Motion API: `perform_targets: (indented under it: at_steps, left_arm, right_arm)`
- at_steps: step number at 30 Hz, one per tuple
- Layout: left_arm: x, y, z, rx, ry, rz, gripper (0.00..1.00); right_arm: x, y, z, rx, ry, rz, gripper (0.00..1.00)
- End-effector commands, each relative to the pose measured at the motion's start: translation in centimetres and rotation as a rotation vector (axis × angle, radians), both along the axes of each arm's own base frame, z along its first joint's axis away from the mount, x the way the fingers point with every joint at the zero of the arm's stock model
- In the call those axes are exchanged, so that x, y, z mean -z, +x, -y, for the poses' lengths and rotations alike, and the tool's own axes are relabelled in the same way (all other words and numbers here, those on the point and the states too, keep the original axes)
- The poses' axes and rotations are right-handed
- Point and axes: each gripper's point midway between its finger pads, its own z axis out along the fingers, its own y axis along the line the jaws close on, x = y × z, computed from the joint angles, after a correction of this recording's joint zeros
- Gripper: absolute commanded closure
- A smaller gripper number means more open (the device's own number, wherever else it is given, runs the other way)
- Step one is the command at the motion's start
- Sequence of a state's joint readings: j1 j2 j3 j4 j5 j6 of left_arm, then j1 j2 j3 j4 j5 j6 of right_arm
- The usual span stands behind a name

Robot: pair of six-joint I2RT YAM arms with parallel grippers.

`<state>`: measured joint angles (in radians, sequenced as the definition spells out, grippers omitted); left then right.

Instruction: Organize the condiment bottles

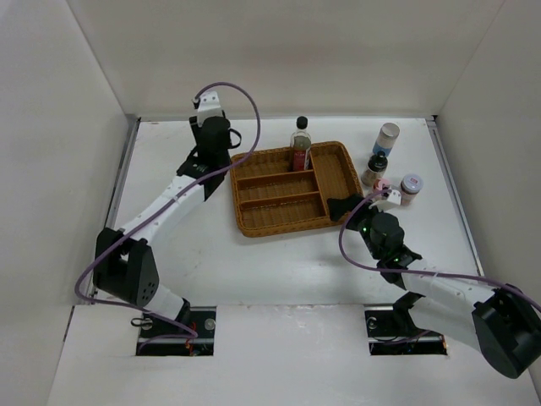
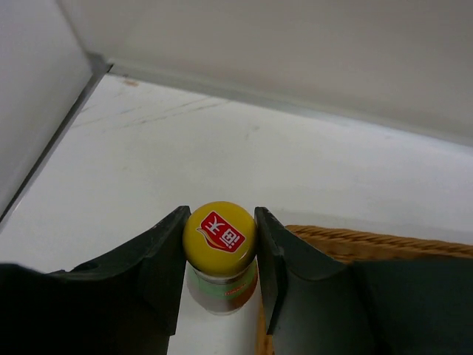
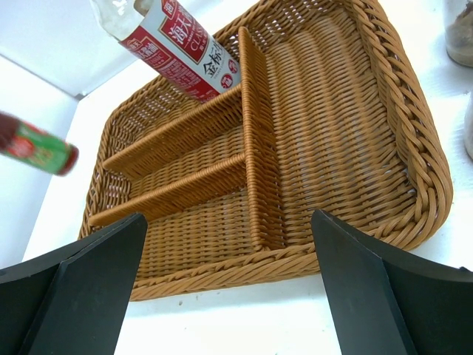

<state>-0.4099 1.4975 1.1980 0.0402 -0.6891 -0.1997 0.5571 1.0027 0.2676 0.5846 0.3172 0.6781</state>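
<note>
On the white table (image 1: 254, 279), boxed in by plain white walls (image 1: 279, 51) on three sides, sits a wicker tray (image 1: 283, 228). At its far-left corner the left gripper (image 2: 220, 222) is pinching the yellow-capped sauce bottle (image 2: 219, 240) at the cap. By the near-right corner the right gripper (image 3: 228, 222) hangs with its fingers spread wide. The black-capped glass bottle (image 1: 301, 145) stands in the far slot, and the other jars (image 1: 377, 167) cluster right of the tray.

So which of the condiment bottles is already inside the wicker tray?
The black-capped clear glass bottle with the red label, standing upright in the far compartment of the wicker tray; every other bottle is outside it.
</note>
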Motion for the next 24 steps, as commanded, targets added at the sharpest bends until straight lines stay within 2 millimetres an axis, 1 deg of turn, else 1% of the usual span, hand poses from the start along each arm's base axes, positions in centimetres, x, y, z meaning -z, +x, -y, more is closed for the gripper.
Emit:
perform_targets:
  at_steps: [1,4,8,11,15,19,24]
  left_arm:
    - [-9.9,0.1,3.7,0.104,-0.097,0.25,0.84]
    - [-10.1,0.4,6.8,0.168,-0.109,0.252,0.84]
    - [-10.1,1.8,9.0,0.202,-0.11,0.248,0.84]
    - [-9.6,2.7,10.5,0.236,-0.111,0.243,0.84]
    - [-8.9,3.9,11.6,0.26,-0.108,0.23,0.84]
    - [-7.8,4.4,12.0,0.265,-0.105,0.214,0.84]
    - [-5.1,4.5,11.7,0.258,-0.093,0.174,0.84]
  right_arm:
    - [-3.2,0.7,-0.7,-0.01,0.059,0.077,0.0]
    - [-3.5,0.8,-0.6,-0.006,0.052,0.082,0.0]
    - [-3.2,0.7,-0.7,-0.009,0.052,0.079,0.0]
    - [-3.6,0.7,-0.6,-0.005,0.048,0.087,0.0]
    - [-3.5,0.6,-0.6,-0.009,0.053,0.086,0.0]
    - [-3.5,0.8,-0.6,-0.004,0.044,0.087,0.0]
    - [-3.3,0.8,-0.6,-0.003,0.041,0.082,0.0]
